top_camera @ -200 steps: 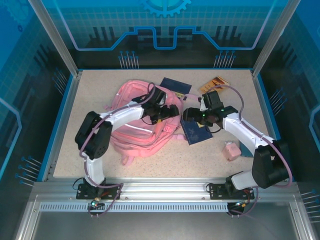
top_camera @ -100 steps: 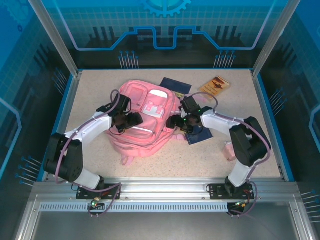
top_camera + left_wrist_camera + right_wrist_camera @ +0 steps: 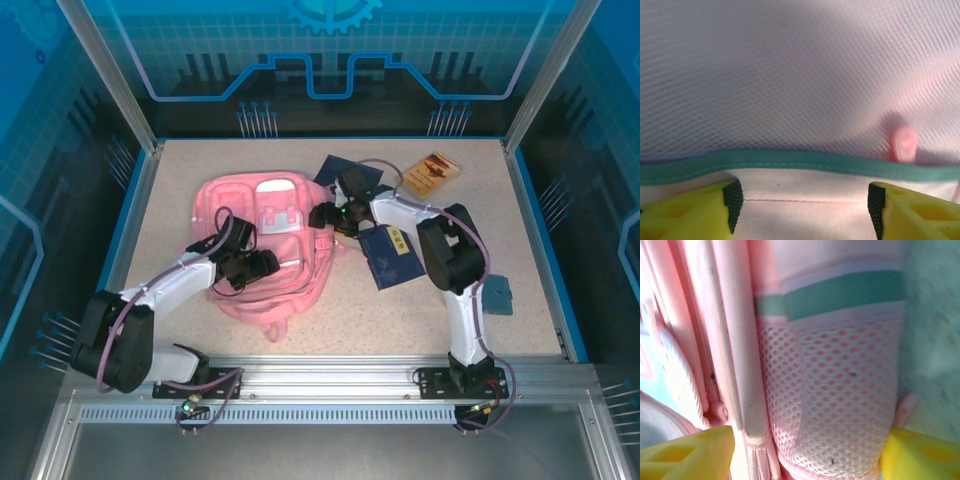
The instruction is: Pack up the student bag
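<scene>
I see the student bag (image 3: 232, 208) lying left of centre on the surface (image 3: 400, 320). My left pincer (image 3: 802, 200) stands wide against its pink fabric, low in frame; I cannot tell whether it clamps. My right pincer (image 3: 807, 450) stands open astride the bag's mesh side pocket (image 3: 835, 390).

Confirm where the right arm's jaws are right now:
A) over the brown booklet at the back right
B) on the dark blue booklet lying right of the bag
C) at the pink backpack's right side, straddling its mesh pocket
C: in the right wrist view the right gripper has its jaws either side of the mesh side pocket, and the top view puts it at the right edge of the student bag.
</scene>
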You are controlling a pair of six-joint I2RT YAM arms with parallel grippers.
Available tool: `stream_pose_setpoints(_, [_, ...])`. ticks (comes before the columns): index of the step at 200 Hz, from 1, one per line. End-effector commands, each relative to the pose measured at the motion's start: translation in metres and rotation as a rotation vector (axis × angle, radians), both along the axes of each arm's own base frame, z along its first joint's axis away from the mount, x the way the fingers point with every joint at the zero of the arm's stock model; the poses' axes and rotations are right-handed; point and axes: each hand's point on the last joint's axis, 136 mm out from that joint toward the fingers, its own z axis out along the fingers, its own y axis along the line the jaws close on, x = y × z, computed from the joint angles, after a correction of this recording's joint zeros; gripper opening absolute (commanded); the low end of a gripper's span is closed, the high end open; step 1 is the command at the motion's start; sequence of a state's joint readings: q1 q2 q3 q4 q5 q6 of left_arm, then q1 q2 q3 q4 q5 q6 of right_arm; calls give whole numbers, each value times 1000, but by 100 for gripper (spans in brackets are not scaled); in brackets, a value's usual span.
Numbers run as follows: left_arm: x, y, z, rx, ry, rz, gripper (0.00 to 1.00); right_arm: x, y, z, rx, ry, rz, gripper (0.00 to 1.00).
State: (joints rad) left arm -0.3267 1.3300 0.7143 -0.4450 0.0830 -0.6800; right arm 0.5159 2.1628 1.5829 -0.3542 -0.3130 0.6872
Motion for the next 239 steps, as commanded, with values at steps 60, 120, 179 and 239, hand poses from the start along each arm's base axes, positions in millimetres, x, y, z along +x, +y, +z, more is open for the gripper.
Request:
stream_pose_setpoints(60, [-24, -6, 59, 202, -27, -320, 84, -22, -57, 69, -90, -117, 8, 91])
stream_pose_setpoints(120, [-7, -44, 57, 440, -22, -594, 68, -80, -104, 76, -150, -121, -78, 100])
stream_pose_setpoints(179, [3, -60, 38, 553, 25, -681, 65, -102, -124, 82, -140, -154, -182, 100])
stream_pose_setpoints(239, [19, -58, 12, 666, 59, -653, 63, -116, -122, 88, -87, -165, -118, 100])
